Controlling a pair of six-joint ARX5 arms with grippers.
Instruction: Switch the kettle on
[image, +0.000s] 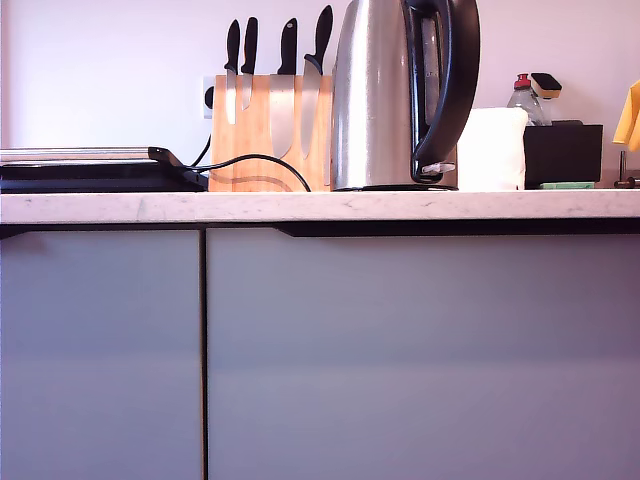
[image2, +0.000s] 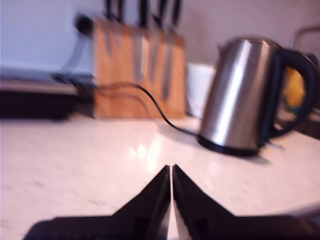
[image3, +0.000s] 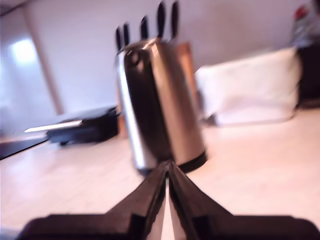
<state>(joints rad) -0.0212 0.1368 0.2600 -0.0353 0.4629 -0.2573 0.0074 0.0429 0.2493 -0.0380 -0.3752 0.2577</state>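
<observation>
The kettle (image: 385, 95) stands upright on its black base on the worktop (image: 320, 206), right of centre in the exterior view, just beside the knife block (image: 268, 130) on that view's left. Its curved black handle (image: 455, 80) faces the exterior view's right, with the small switch tab (image: 438, 168) at the handle's foot, low and exposed on the open side, which I judge leaves a plain approach for pressing. A black cord (image: 255, 162) runs from the wall in front of the block toward the kettle. A white object (image: 492, 148) sits behind the handle.

No arm shows in the exterior view. My first gripper (image2: 171, 172) hovers above bare worktop, well apart from the kettle, jaws together with only a hairline between the tips. My second gripper (image3: 167, 167) is likewise closed with nothing held, pointed at the kettle's lower body and nearer to it. Both wrist views are blurred.

Judgement: the switch is not yet pressed; closed tips suit a downward push on the tab
</observation>
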